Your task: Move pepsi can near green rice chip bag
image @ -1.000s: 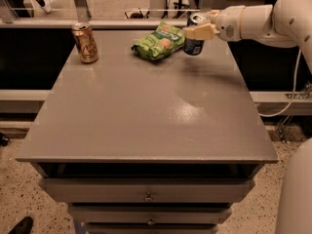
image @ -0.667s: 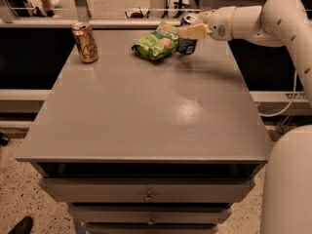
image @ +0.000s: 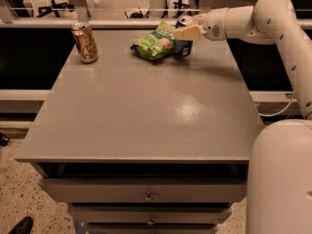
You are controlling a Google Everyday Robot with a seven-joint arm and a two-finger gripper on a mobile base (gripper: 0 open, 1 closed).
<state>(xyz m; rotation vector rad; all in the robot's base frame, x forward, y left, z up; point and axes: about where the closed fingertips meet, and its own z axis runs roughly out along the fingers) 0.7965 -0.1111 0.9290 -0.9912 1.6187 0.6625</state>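
The pepsi can (image: 183,48) is dark blue with a silver top and stands at the far side of the grey table (image: 146,111). It is right beside the green rice chip bag (image: 154,43), at the bag's right edge and touching or nearly touching it. My gripper (image: 188,31) reaches in from the right and is opening around the upper part of the can. A tan fingertip (image: 189,32) covers the can's upper side. The can's base looks to be at the table surface.
A gold-tan can (image: 85,43) stands at the table's far left corner. A rail and a dark gap run behind the table. Drawers sit under the front edge. My white arm (image: 273,13) spans the right side, with my body (image: 280,179) at lower right.
My gripper has carried the pepsi can to the left, from a short way off the bag to right beside it, and lowered it toward the table.
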